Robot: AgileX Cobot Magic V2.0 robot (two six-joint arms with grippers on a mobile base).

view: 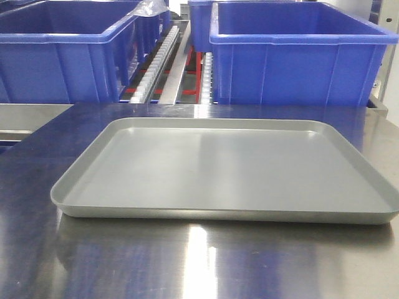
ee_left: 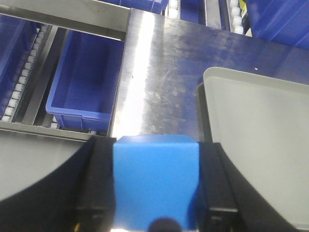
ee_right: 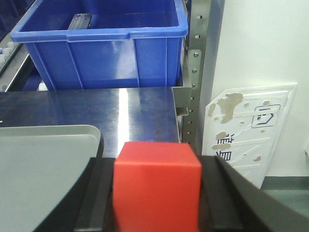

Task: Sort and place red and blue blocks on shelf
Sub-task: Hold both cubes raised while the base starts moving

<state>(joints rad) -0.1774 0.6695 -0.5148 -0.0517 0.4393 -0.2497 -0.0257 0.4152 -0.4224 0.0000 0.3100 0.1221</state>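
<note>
My left gripper [ee_left: 157, 193] is shut on a blue block [ee_left: 155, 181], held above the steel table just left of the grey tray [ee_left: 260, 145]. My right gripper [ee_right: 157, 193] is shut on a red block [ee_right: 157, 186], held above the table's right end, just right of the grey tray [ee_right: 43, 164]. In the front view the grey tray [view: 81, 180] lies bare on the steel table and neither gripper nor block shows there.
Blue bins stand behind the table on roller shelves, one at the left [view: 62, 53] and one at the right [view: 293, 53]. A lower blue bin [ee_left: 84, 82] sits left of the table. A shelf post [ee_right: 195, 72] and a white panel [ee_right: 251, 130] stand at the right.
</note>
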